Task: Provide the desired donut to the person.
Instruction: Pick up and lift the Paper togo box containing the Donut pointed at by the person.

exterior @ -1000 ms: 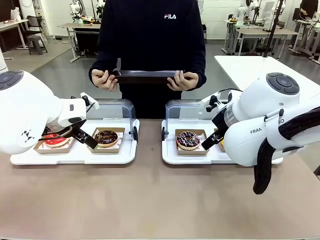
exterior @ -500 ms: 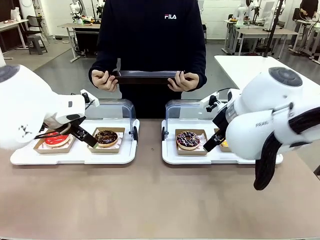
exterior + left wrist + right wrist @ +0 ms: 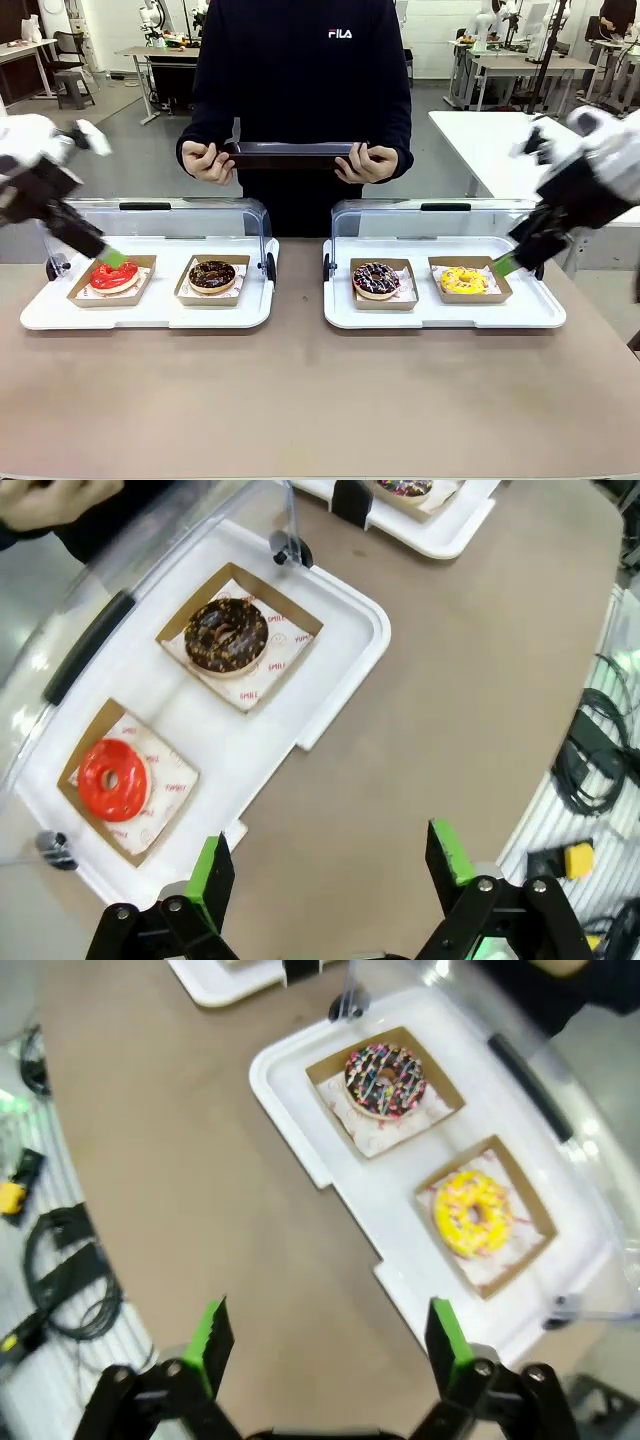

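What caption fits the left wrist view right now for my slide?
Open left gripper hovers above the table beside a white tray holding a red donut and a chocolate donut.

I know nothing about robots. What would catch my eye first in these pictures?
Four bright donuts in cardboard boxes stand out: a red donut and a chocolate donut on the left white tray, a sprinkled donut and a yellow donut on the right white tray. Across the table, the person holds a dark tray in both hands. The left gripper and right gripper hover open near the trays' outer ends.
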You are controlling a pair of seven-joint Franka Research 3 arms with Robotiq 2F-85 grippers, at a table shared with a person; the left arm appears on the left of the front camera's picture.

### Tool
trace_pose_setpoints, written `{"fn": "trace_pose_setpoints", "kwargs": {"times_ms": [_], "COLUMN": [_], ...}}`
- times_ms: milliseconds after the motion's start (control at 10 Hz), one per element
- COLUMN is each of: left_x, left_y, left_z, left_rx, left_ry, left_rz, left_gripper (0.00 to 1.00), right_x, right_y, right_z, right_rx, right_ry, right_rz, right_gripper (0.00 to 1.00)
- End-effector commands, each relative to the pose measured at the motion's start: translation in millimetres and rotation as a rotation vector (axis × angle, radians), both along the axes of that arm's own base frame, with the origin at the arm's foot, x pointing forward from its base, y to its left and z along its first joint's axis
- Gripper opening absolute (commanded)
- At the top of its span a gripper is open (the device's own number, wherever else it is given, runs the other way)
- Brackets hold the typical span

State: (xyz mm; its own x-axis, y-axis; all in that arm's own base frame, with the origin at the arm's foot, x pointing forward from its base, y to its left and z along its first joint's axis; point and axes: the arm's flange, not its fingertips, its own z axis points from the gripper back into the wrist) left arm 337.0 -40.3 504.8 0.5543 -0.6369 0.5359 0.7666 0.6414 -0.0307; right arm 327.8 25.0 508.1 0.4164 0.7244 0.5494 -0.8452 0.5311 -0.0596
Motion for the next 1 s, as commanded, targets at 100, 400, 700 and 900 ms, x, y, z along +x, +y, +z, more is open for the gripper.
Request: {"fn": "trace_pose_setpoints", "kwargs": {"times_ms": [100,400,700,900], "left_x": [-36.2,-45.7,-47.6,-49.6], "left_y": [58.9,78.4,78.6,82.1], "left_z": [-20.9,-13.2,-8.7,-3.8], "left_rx": [-0.025,-0.058,-0.046,-0.057], "left_ry": [-0.051,-0.122,-0.152,-0.186], "left_rz": [-0.011,0.012,0.024,0.025], "left_gripper": [1.0,1.0,1.0,1.0], "right_x": [-13.3,-21.0,-28.3,-29.1], "right_y": [-53.3,-75.0,-78.7,-78.6], "right_z": [5.5,7.3,7.9,8.8], "right_rx": [0.119,0.212,0.242,0.244], "right_ry": [-0.077,-0.138,-0.174,-0.185], "right_rz": [0.06,0.061,0.06,0.058], "right_gripper": [1.0,1.0,1.0,1.0]}}
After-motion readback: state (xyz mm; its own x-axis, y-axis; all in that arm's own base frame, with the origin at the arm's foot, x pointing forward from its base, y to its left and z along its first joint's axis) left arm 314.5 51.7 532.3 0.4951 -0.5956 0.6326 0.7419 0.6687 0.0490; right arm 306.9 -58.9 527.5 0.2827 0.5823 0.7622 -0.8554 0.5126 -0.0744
